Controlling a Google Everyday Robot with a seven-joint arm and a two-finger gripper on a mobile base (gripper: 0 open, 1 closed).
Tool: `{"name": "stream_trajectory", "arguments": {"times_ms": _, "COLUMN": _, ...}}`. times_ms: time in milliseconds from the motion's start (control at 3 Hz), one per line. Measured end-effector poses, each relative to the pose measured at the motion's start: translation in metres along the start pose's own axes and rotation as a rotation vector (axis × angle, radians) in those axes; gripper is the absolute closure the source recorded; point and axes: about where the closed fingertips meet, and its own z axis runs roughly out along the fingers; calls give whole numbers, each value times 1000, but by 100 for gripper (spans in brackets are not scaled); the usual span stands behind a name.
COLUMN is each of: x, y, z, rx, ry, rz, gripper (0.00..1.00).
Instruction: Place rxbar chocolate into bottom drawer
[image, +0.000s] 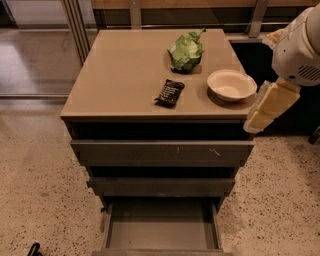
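Note:
The rxbar chocolate (170, 93), a small flat black wrapper with white lettering, lies on the cabinet top near its front edge, left of the bowl. The bottom drawer (160, 231) is pulled out and nothing lies in it. The two drawers above it are slightly ajar. My gripper (256, 121), pale yellow below the white arm housing (300, 50), hangs just off the cabinet's front right corner, beside the bowl, right of the rxbar and apart from it. It holds nothing that I can see.
A white bowl (231, 84) stands at the right of the cabinet top (120, 75). A wrinkly green bag (186, 51) lies behind the rxbar. Speckled floor surrounds the cabinet. A glass partition stands at the back left. A small black object (34, 248) shows at the bottom left.

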Motion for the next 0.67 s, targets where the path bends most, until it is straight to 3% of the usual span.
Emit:
{"name": "stream_trajectory", "arguments": {"times_ms": 333, "x": 2, "y": 2, "z": -3, "rx": 1, "ry": 4, "rz": -9, "gripper": 0}}
{"name": "stream_trajectory", "arguments": {"times_ms": 667, "x": -7, "y": 7, "z": 12, "rx": -8, "ry": -80, "rz": 24, "gripper": 0}}
